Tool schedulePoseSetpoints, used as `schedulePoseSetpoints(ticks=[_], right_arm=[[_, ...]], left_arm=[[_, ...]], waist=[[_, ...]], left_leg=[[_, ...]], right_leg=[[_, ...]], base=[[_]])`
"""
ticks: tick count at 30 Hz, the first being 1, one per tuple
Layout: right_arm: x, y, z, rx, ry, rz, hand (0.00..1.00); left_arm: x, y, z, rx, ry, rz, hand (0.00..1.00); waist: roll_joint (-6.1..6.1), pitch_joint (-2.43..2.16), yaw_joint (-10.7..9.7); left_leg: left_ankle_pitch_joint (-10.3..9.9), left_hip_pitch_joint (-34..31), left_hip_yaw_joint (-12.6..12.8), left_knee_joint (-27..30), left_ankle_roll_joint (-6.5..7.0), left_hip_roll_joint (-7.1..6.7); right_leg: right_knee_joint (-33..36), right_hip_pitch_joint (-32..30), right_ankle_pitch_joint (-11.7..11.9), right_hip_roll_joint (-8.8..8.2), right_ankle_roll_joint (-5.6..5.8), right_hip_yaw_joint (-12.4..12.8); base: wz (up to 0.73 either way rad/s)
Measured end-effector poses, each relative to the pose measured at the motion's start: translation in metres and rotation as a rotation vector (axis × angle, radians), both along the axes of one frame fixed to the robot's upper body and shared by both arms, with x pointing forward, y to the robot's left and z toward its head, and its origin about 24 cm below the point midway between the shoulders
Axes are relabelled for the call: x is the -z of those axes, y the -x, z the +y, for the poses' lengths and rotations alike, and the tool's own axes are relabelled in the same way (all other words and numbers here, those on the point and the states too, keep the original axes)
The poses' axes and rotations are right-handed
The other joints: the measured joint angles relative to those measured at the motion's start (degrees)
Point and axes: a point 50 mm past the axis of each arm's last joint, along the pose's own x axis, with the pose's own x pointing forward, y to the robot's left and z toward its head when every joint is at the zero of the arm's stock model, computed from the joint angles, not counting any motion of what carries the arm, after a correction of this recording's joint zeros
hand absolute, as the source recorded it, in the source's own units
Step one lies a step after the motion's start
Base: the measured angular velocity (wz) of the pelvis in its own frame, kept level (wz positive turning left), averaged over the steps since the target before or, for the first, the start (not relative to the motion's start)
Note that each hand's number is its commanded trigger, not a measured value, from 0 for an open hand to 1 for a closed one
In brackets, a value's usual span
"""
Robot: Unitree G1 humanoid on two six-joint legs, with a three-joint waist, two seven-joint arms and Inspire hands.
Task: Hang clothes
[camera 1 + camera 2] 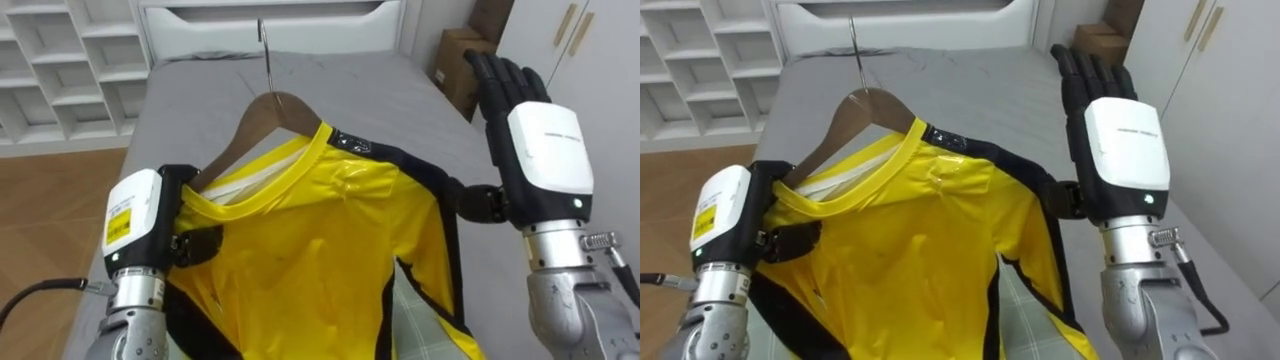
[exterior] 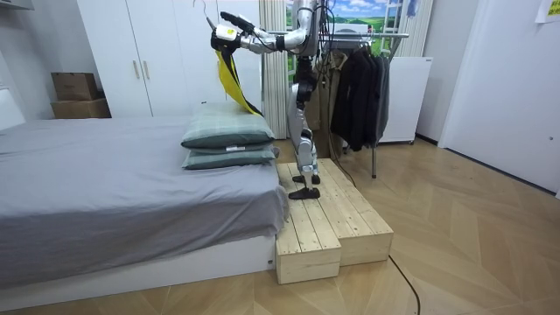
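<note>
While left hand point(image 1: 140, 225) grips yellow shirt point(image 1: 320, 250) on hanger point(image 1: 252, 120), right hand point(image 1: 540, 150) outstretched.

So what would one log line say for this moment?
left hand: grips yellow shirt | right hand: open, at its far shoulder | wooden hanger: in collar | stance: wooden step beside bed
</note>
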Motion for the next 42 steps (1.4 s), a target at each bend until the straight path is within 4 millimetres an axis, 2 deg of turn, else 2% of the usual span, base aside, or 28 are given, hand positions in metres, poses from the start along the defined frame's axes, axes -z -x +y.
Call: schedulePoseSetpoints(ticks=[20,25,34,38,42], right_arm=[[0.013,-0.002,0.028,-0.105,-0.042,0.115,0.0],[0.021,-0.002,0.03,-0.16,-0.19,0.225,0.0],[0.042,-0.004,0.036,-0.218,-0.212,0.408,0.0],[0.042,-0.004,0.036,-0.221,-0.209,0.419,0.0],[0.043,-0.004,0.038,-0.216,-0.197,0.424,0.0]], left_arm=[[0.004,0.0,-0.002,-0.038,0.004,0.03,1.0],[-0.004,0.0,-0.004,-0.04,0.008,-0.002,1.0],[-0.005,0.0,-0.009,-0.026,0.006,-0.014,1.0],[-0.005,0.0,-0.009,-0.028,0.006,-0.012,1.0],[-0.004,0.001,-0.009,-0.029,0.005,-0.01,1.0]], waist=[[0.01,0.0,0.1],[0.09,0.01,0.22],[0.55,0.31,0.22],[1.05,0.64,0.27],[1.14,0.68,0.25]], left_leg=[[0.0,-0.46,-0.25,-0.01,0.0,0.01],[0.0,-0.37,-0.4,0.04,0.0,0.04],[0.0,-0.04,-0.28,0.02,0.0,0.04],[0.0,0.41,-0.24,-0.07,0.0,0.04],[0.0,0.4,-0.23,-0.09,0.0,0.08]], right_leg=[[-0.08,-0.19,0.0,-0.12,0.0,-0.57],[-0.15,-0.09,0.0,-0.22,0.01,-0.52],[0.01,0.09,0.0,-0.27,0.01,-0.44],[0.03,0.46,0.0,-0.26,0.01,-0.36],[-0.02,0.5,0.0,-0.16,0.02,-0.36]], base=[[0.0],[0.0],[0.0],[0.0],[0.0]])
